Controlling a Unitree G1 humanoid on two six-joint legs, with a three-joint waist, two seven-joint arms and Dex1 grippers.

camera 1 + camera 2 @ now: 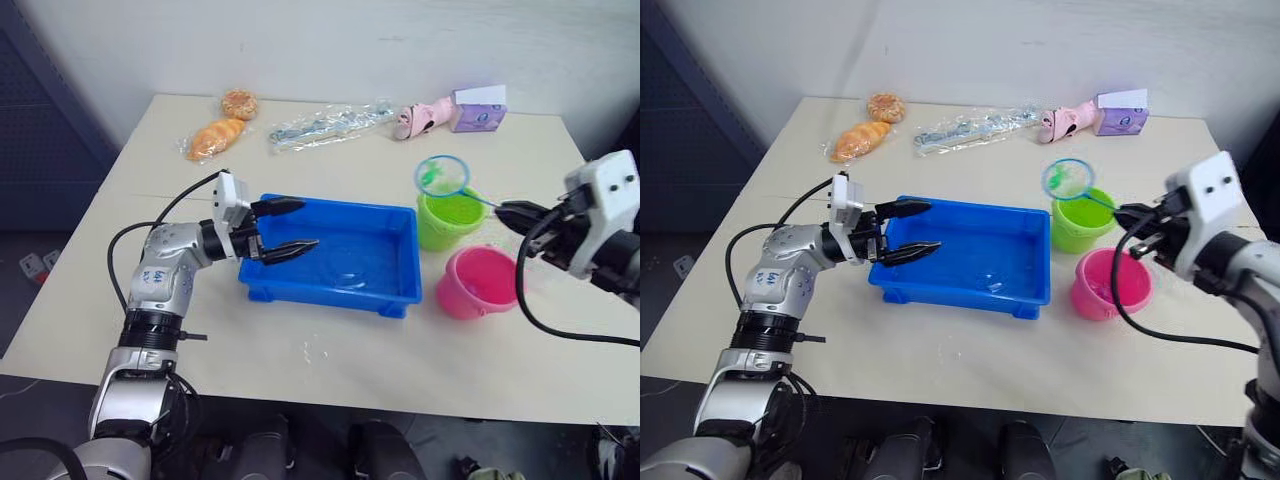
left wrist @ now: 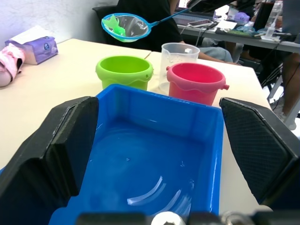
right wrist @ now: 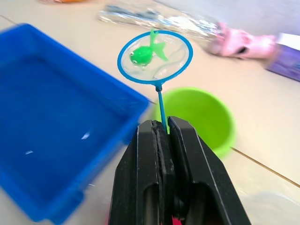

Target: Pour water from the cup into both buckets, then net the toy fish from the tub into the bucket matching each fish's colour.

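Now the right end effector (image 3: 161, 129) is clamped on the net (image 3: 154, 57), holding a green fish (image 3: 143, 53) above the green bucket (image 1: 450, 218); the left end effector (image 1: 288, 227) stands apart over the tub (image 1: 400, 285).

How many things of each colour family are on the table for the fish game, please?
Blue: 2, the tub and the net
Green: 2, the lime bucket and the fish in the net
Pink: 1, the pink bucket
Clear: 1, the cup
Total: 6
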